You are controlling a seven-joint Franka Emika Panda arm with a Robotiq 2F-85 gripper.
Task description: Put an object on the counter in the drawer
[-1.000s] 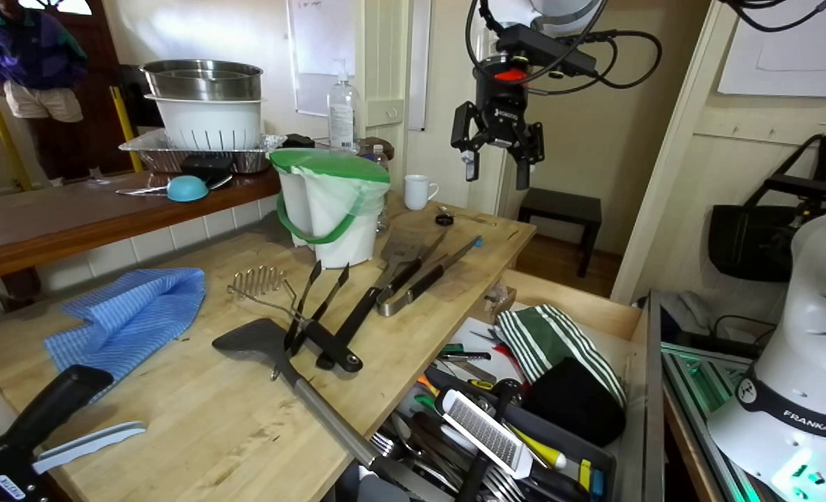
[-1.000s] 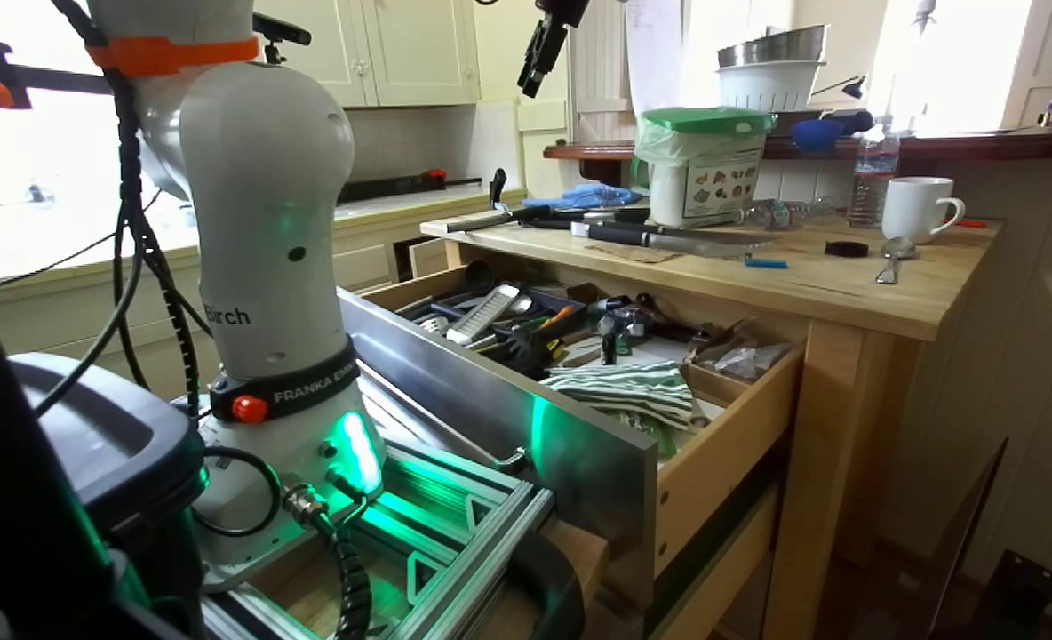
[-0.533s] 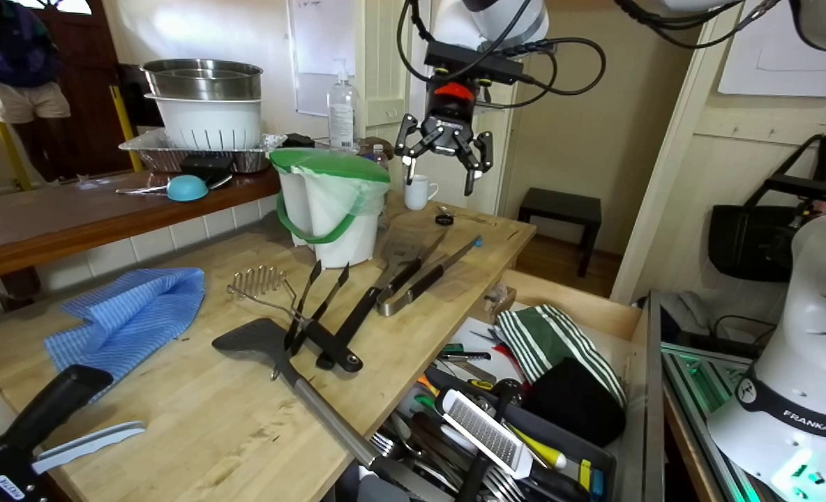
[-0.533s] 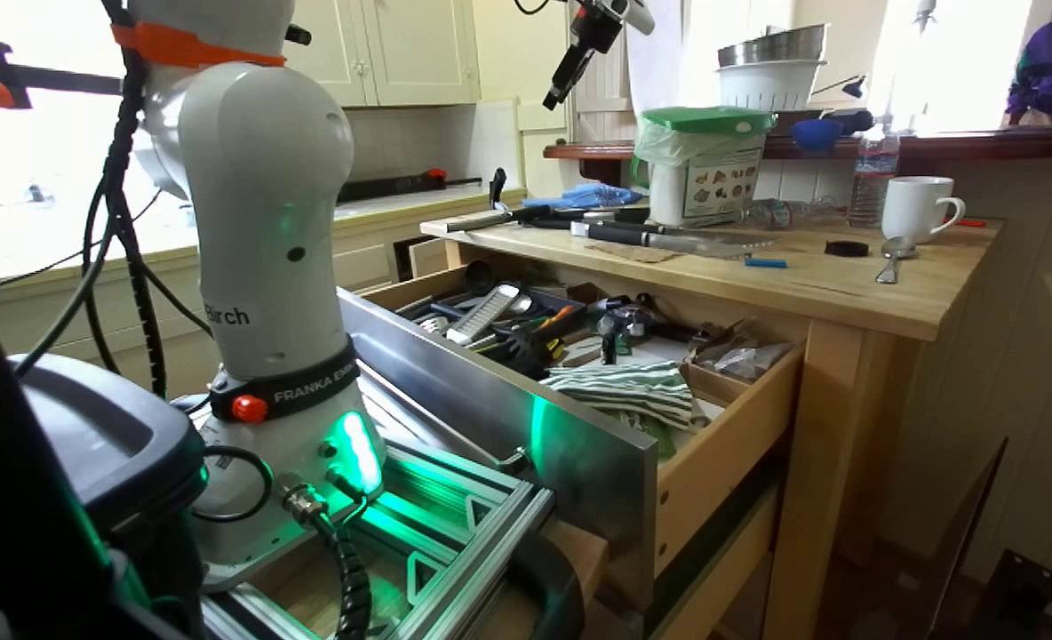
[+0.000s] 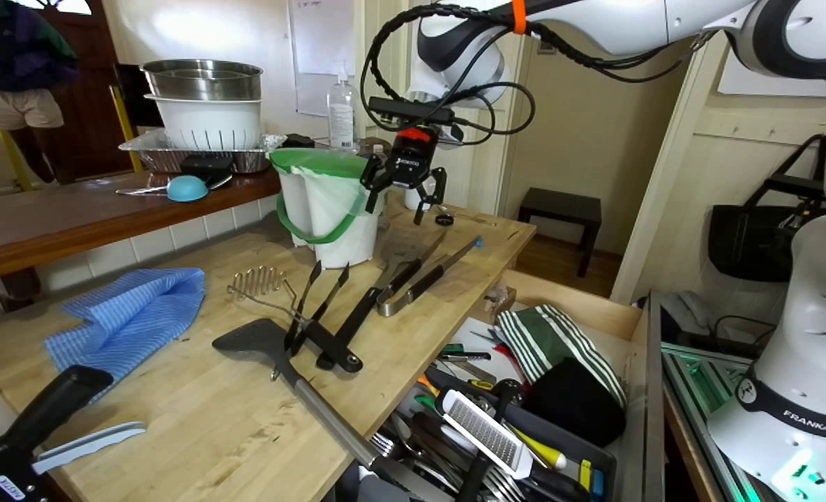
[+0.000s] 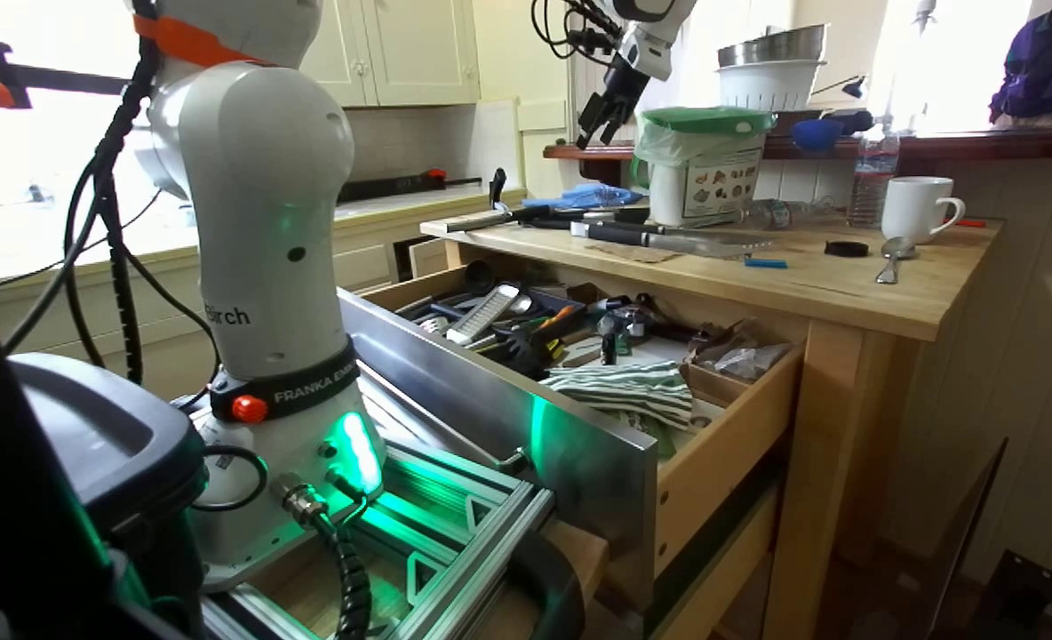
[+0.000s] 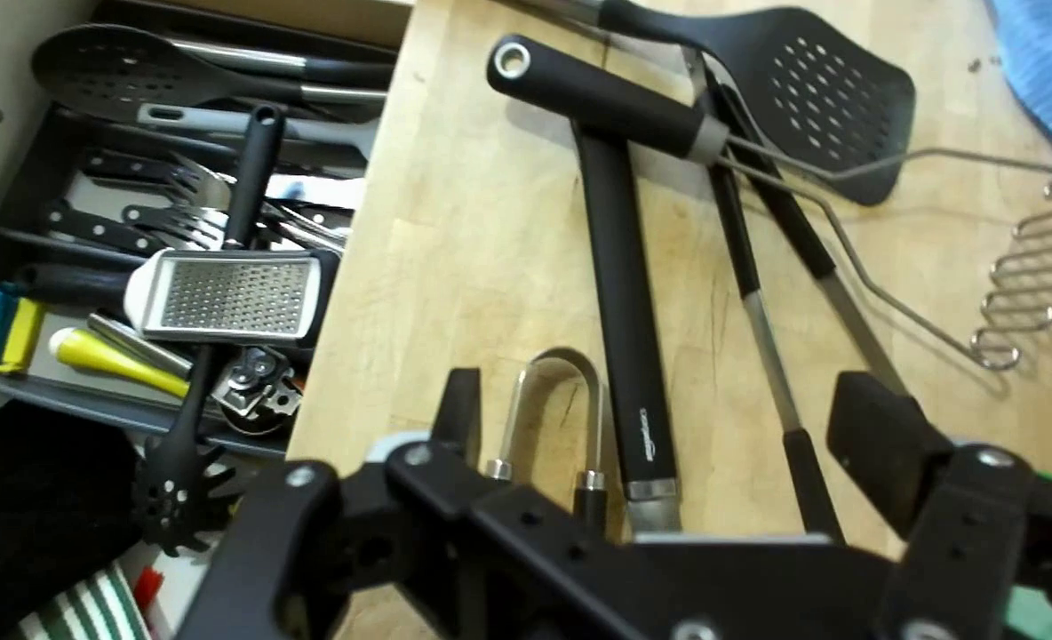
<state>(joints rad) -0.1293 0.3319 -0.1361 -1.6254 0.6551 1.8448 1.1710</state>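
My gripper (image 5: 395,209) is open and empty, above the counter (image 5: 197,390) near the bin; it also shows in an exterior view (image 6: 597,140). In the wrist view, the widely parted jaws frame a spatula's black handle (image 7: 628,311) and the silver bend of tongs (image 7: 561,356), both lying lower on the counter. A masher (image 7: 615,98), dark-tipped tongs (image 5: 303,307) and a black slotted turner (image 7: 810,98) also lie there. The drawer (image 6: 730,444) stands open below the counter, holding a grater (image 5: 486,429), cutlery and a green-and-white striped cloth (image 5: 545,341).
A white bin with a green lid (image 5: 329,164) stands beside the gripper. A mug (image 6: 912,209) and water bottle (image 6: 877,178) stand farther along. A blue cloth (image 5: 134,314) and black-handled tool (image 5: 43,418) lie on the counter. A brown ledge (image 5: 92,216) runs behind.
My open gripper has come down towards the counter and closer to the bin, moving left in one exterior picture and right in another. The person at the back has shifted.
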